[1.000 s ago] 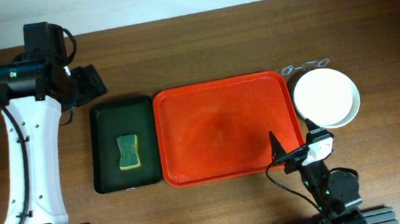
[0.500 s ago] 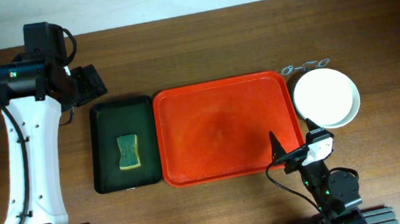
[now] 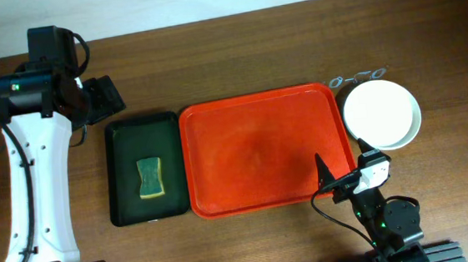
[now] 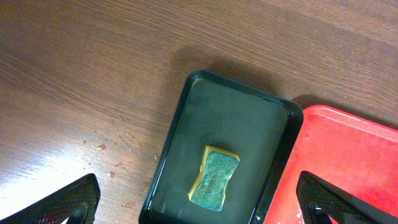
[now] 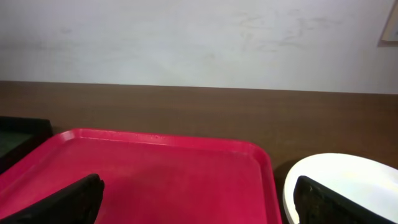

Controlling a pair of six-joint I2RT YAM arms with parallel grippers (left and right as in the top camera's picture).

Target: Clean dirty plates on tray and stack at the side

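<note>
The red tray lies mid-table with nothing on it; it also shows in the right wrist view and the left wrist view. A white plate sits on the table right of the tray, on top of a stack; only a pale rim shows under it. The white plate also shows in the right wrist view. The pale blue and pale green plates are hidden. My right gripper is open and empty at the tray's near right corner. My left gripper is open and empty, above the black tray.
A smaller black tray lies left of the red tray and holds a green and yellow sponge, also seen in the left wrist view. A small metal object lies behind the plates. Water drops dot the wood.
</note>
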